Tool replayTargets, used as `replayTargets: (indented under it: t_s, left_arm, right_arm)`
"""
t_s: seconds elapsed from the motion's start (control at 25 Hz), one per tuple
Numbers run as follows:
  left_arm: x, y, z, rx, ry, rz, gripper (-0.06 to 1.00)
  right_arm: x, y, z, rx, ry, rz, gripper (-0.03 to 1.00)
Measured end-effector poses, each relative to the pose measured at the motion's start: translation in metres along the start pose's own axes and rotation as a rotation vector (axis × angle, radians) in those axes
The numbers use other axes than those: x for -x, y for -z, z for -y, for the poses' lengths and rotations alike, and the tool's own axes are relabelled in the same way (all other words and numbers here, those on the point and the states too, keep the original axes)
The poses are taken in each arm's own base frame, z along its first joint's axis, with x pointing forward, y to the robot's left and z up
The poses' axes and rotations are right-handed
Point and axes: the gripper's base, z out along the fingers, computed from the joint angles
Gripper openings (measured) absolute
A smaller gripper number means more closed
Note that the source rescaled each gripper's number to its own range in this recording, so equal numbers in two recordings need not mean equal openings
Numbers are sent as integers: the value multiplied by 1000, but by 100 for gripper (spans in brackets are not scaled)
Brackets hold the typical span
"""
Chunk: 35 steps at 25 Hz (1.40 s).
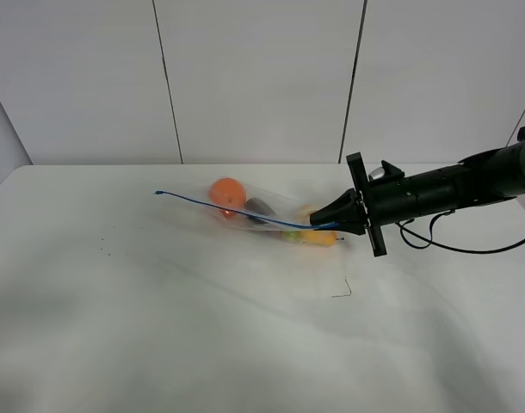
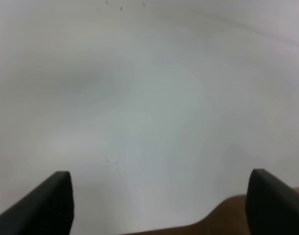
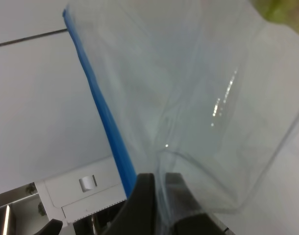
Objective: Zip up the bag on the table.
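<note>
my right gripper [image 1: 338, 224] was pinched tight on the clear film beside the blue zipper strip [image 1: 237, 213] at the near end of the bag [image 1: 262, 211], which stretched away leftward across the table [image 1: 159, 327], while my left gripper [image 2: 159, 196] hung open and empty.

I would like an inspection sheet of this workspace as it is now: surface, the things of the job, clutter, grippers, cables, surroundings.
Surface: white table, matte; a few small dark specks and one thin dark mark near its middle.
Job's things: clear bag lying on the table, blue zipper strip along its near edge; an orange fruit and other fruit show through it.
Clutter: nothing seen.
Grippers: right gripper shut on the bag's edge beside the zipper strip; left gripper open over bare table, holding nothing.
Cables: one black cable hangs in a loop under the right arm.
Surroundings: white panelled wall behind the table.
</note>
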Motion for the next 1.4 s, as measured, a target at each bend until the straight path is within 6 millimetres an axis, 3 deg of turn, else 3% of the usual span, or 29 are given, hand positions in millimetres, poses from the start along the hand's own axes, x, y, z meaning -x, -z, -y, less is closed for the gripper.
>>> replayTargets:
  t_s: [0.32,0.4,0.44,0.6,0.64,0.68,0.88,1.12,1.4]
  left_arm:
    - [-11,17,1,2,-6,127,100]
    - [-11,17,1,2,-6,127,100]
    - [-11,17,1,2,-6,127,100]
    - [-11,17,1,2,-6,127,100]
    - [-11,17,1,2,-6,127,100]
    - [-11,17,1,2,-6,127,100]
    - [-11,17,1,2,-6,127,100]
    - [-11,16,1,2,-6,126,100]
    - [-11,16,1,2,-6,126,100]
  right_arm:
    - [-1,0,1,-16,8,-12,0]
    - [-1,0,2,-18,10,-14,8]
    - [-1,0,2,-20,8,-16,18]
    - [-3,0,4,-45,1,-36,77]
    - [-4,1,5,-68,7,-50,88]
    - [-4,2,6,-100,14,-68,92]
    - [14,24,-1,-434,101,-155,99]
    - [53,71,-33,-890,229,-21,100]
    - [57,90,-54,-1006,290,51,100]
